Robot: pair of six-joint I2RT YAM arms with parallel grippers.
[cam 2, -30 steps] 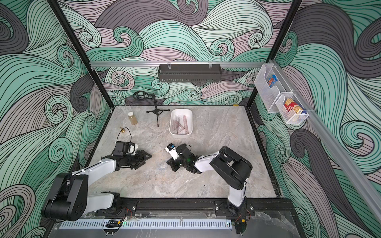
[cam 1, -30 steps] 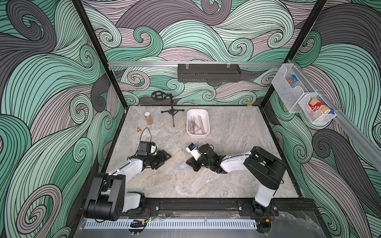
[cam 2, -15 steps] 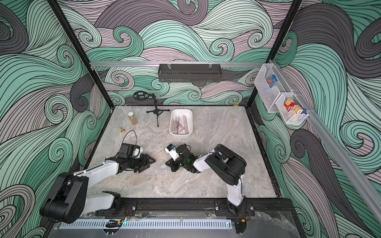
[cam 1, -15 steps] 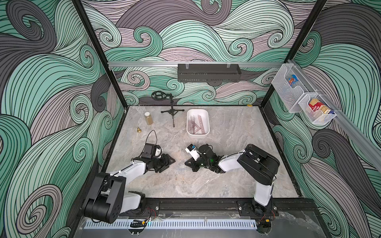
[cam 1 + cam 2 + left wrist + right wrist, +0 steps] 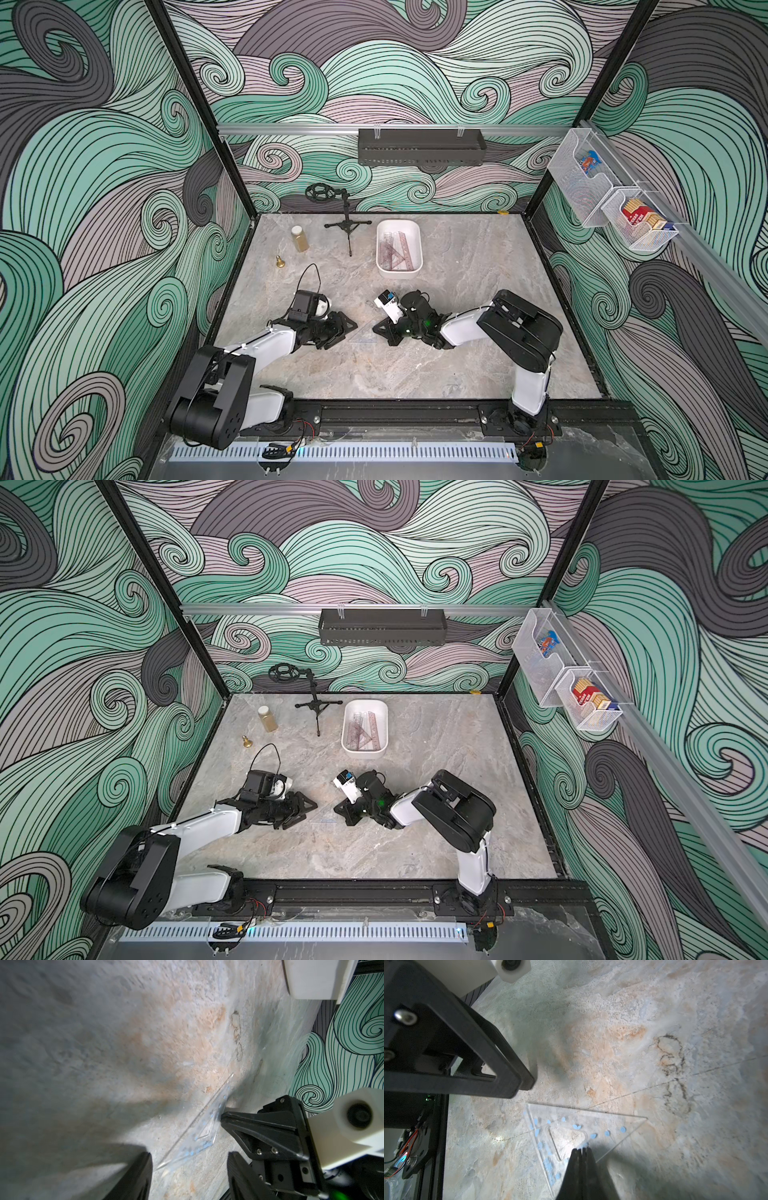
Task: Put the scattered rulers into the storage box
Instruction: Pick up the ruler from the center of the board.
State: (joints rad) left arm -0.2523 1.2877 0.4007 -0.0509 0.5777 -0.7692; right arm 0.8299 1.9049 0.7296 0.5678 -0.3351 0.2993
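Note:
A clear triangular set square point(image 5: 363, 335) point(image 5: 323, 817) with blue markings lies flat on the table between both grippers. My right gripper point(image 5: 376, 328) point(image 5: 580, 1149) is shut, and its joined tips rest on the set square's point(image 5: 571, 1126) edge by the triangular cut-out. My left gripper point(image 5: 347, 330) point(image 5: 189, 1159) is open, low over the table. One corner of the set square point(image 5: 199, 1132) points into the gap between its fingers. The white storage box point(image 5: 398, 271) point(image 5: 362, 753) stands farther back and holds pinkish rulers point(image 5: 394, 249) and set squares.
A small bottle point(image 5: 300, 239), a brass bell point(image 5: 280, 261) and a black tripod stand point(image 5: 348, 226) stand at the back left. A black shelf point(image 5: 419, 147) hangs on the rear wall. Mesh baskets point(image 5: 602, 195) hang on the right wall.
The left arm has swung right toward the set square, and its gripper now sits just left of it. The right gripper has stayed shut at the set square.

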